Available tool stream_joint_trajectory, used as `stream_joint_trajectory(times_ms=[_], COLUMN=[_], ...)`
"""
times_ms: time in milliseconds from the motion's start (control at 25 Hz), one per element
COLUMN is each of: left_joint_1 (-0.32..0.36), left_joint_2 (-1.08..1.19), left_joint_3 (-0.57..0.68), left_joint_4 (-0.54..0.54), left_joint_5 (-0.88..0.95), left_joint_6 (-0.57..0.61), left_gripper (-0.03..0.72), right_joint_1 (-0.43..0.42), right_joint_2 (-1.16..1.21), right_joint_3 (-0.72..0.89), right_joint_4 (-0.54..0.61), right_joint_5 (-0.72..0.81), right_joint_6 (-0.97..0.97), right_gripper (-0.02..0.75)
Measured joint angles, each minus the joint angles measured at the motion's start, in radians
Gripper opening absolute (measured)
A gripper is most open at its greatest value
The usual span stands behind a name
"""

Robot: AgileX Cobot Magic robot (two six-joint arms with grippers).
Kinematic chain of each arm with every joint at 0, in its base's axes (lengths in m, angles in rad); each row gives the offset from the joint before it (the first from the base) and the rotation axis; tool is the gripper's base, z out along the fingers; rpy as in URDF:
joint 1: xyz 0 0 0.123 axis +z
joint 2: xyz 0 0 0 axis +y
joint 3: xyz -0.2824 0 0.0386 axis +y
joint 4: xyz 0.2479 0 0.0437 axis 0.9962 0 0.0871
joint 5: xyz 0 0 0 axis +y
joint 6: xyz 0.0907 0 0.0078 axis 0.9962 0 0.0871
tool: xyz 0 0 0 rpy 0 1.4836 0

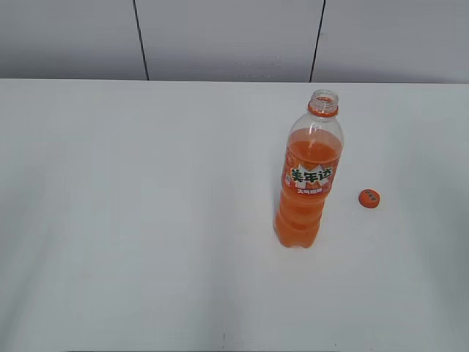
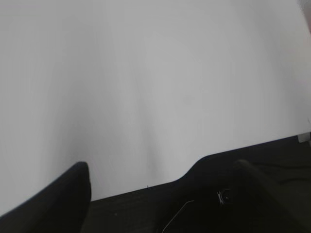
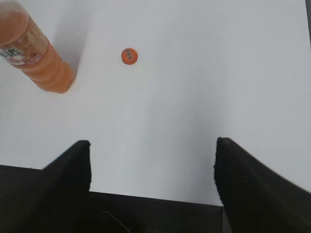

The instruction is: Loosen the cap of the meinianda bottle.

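Note:
The meinianda bottle (image 1: 308, 183) stands upright on the white table, right of centre, filled with orange soda, its neck open with only the orange ring around it. The cap (image 1: 370, 198) lies flat on the table a little to the bottle's right, apart from it. In the right wrist view the bottle (image 3: 34, 53) is at the top left and the cap (image 3: 129, 56) beside it. My right gripper (image 3: 153, 143) is open and empty, well short of both, near the table's edge. My left gripper (image 2: 163, 165) is open over bare table, holding nothing. Neither arm shows in the exterior view.
The white table (image 1: 146, 220) stretches wide to the left of the bottle. A grey panelled wall (image 1: 220, 37) runs behind its far edge. The table's dark near edge (image 3: 160, 208) lies under the right gripper.

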Motion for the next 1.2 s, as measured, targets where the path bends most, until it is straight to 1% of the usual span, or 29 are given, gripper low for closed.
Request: stream_joint_trajectory(times_ms=[80, 240, 480, 680, 800, 920, 1200], left_joint_1=[0.0, 0.0, 0.0, 0.0, 0.0, 0.0, 0.0], left_joint_2=[-0.104, -0.281, -0.452, -0.479, -0.479, -0.479, -0.479], left_joint_3=[0.051, 0.102, 0.123, 0.157, 0.157, 0.157, 0.157], left_joint_4=[-0.002, -0.005, -0.016, -0.021, -0.021, -0.023, -0.024], left_joint_5=[0.007, 0.005, -0.036, -0.098, -0.105, -0.105, -0.106], left_joint_6=[-0.004, -0.005, -0.005, -0.004, -0.004, -0.004, -0.004], left_gripper=[0.541, 0.541, 0.541, 0.524, 0.499, 0.49, 0.489], right_joint_1=[0.0, 0.0, 0.0, 0.0, 0.0, 0.0, 0.0], right_joint_2=[-0.062, -0.161, -0.309, -0.474, -0.583, -0.682, -0.703], right_joint_3=[0.077, 0.189, 0.316, 0.407, 0.412, 0.412, 0.413], right_joint_4=[0.0, 0.0, 0.0, 0.0, 0.008, 0.009, 0.009], right_joint_5=[-0.015, -0.018, -0.019, -0.043, -0.055, -0.057, -0.058], right_joint_6=[0.0, 0.0, 0.0, 0.0, 0.0, -0.001, -0.001], right_gripper=[0.593, 0.593, 0.593, 0.593, 0.591, 0.587, 0.586])
